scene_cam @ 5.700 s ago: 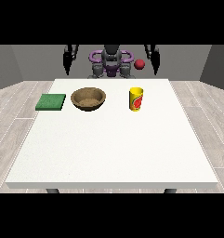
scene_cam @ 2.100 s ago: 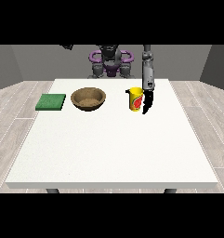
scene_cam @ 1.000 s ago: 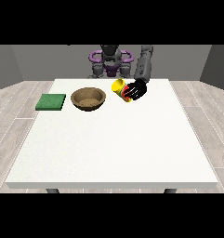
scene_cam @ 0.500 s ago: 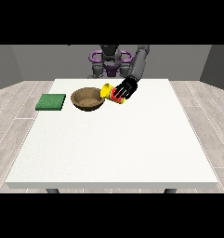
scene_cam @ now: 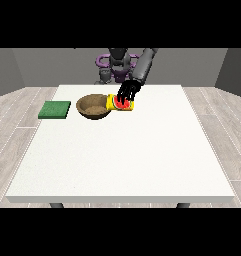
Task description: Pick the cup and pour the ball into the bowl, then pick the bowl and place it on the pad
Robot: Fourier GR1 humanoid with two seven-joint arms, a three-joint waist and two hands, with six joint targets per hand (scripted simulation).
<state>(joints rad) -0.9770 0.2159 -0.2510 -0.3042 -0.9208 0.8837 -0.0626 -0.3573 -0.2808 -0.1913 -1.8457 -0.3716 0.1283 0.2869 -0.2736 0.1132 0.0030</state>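
White tabletop [scene_cam: 122, 160] fills the near part of the view, set on a pale plank floor with grey walls behind; you see nothing standing on its front half. Farther back, towards the far edge, three task things lie in a row. At the view's left lies the green pad [scene_cam: 55, 109], flat and well apart from the rest. Next to it, nearer the middle, stands the brown bowl [scene_cam: 94, 107], upright on the table. Just beside the bowl's right rim you find the yellow cup [scene_cam: 120, 104], tipped on its side with its mouth turned towards the bowl. The hand at the view's right [scene_cam: 128, 92] is curled round the cup from above, its dark fingers wrapped over the cup's body. Red shows on the cup's side, which is the cup's own marking, and no ball can be made out in the bowl.

Judged from this, the pick of the cup is done and the pour is under way but not shown complete. Still to come: setting the cup aside, lifting the bowl, and placing it on the pad. At the far end the robot's torso [scene_cam: 118, 61] rises behind the table; its other hand is not visible.
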